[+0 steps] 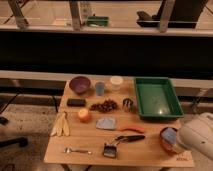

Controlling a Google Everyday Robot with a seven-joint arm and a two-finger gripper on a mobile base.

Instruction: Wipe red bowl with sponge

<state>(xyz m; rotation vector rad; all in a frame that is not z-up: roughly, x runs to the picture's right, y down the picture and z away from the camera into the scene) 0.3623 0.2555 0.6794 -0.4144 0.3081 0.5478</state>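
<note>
The table carried all items. The green tray occupied the rear right area, near the right edge. The white robot arm entered from the lower right and covered the front right corner of the table.

The gripper was located at the end of the arm, over the red bowl, and was largely hidden by the arm housing. Whether it was clenched or released could not be told. The red bowl stood at the front right of the table, in front of the tray, with its right side covered by the arm. The sponge was inside the rim of the bowl, at the end of the arm; contact with the bowl surface could not be confirmed.

The purple bowl stood at the rear left. A blue cup and a white container stood to its right. A grey-blue cloth lay flat near the centre, behind a black-handled tool and beside a red-handled tool. A heap of dark red pieces lay behind the cloth. A yellow item lay at the left edge. An orange round object lay left of the cloth, and a black block lay behind it. A small metal cup stood just left of the tray.
</note>
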